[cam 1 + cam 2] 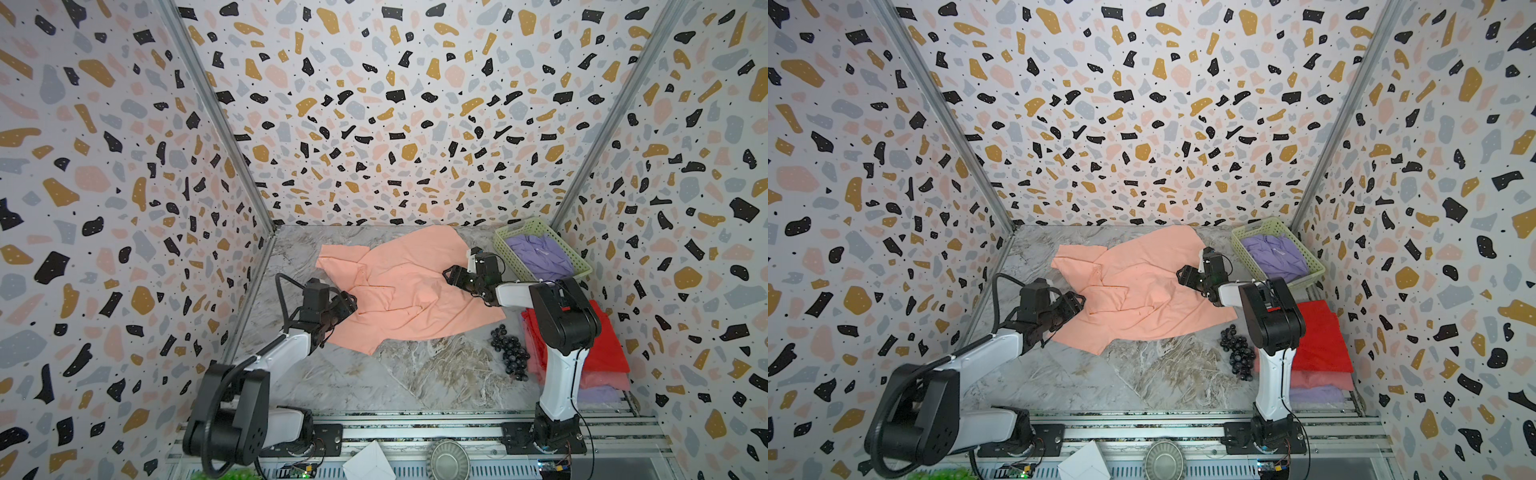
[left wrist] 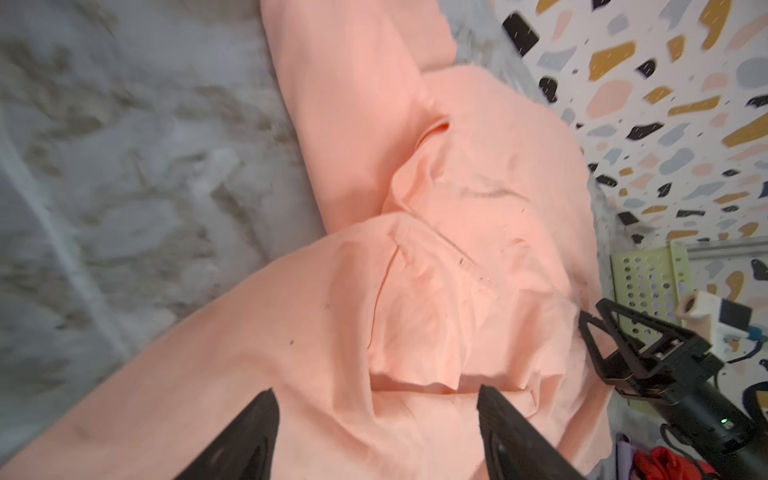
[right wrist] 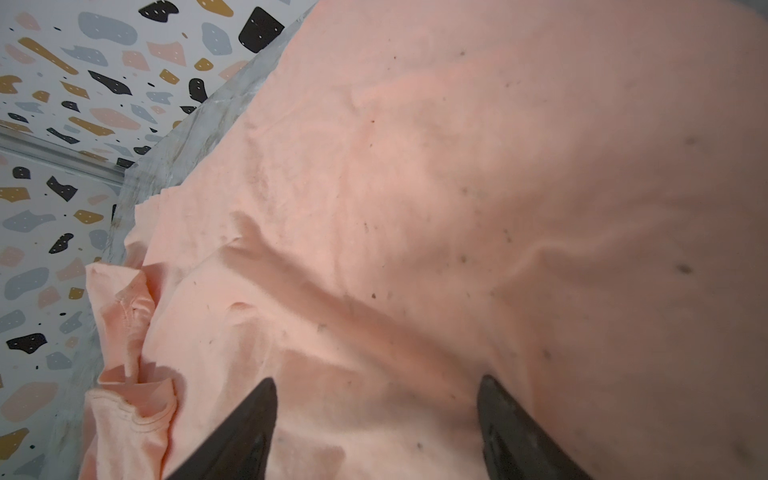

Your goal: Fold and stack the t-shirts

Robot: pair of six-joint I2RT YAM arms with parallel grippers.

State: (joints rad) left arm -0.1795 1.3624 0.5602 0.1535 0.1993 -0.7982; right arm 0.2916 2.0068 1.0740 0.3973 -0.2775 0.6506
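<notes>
- Five soft cotton t-shirts: a peach tee (image 1: 415, 291) spread beside the pale green perforated plastic basket (image 1: 510, 254); a lavender tee (image 1: 540, 257) inside it; three stacked near it, a bright red tee (image 1: 611, 349) over a pink tee (image 1: 602, 380) over a second lavender tee (image 1: 598, 394).
- One basket.
- One bunch of dark round grapes (image 1: 509, 353).

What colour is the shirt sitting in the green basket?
Lavender. The shirt in the basket shows best in a top view.
</notes>
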